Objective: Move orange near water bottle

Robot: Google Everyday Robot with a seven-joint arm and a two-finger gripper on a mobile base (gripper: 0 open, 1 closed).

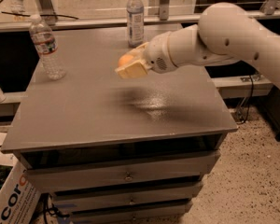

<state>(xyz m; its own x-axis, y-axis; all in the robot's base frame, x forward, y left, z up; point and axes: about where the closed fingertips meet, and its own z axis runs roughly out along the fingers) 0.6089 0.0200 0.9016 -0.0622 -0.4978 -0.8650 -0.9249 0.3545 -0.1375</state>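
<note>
Tabletop [107, 125], water bottle [46, 48] standing, gripper [129, 65] above clasping orange [124, 59]

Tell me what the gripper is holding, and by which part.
The gripper holds the orange, pinched across its round body, raised above the middle of the tabletop.

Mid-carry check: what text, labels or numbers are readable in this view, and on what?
"cor": on the cardboard box, lower left; the rest is cut off.
Label on the water bottle: too blurred to read.
Label on the back bottle: also too blurred.
The gripper, holding the orange above the tabletop: no markings.
</note>
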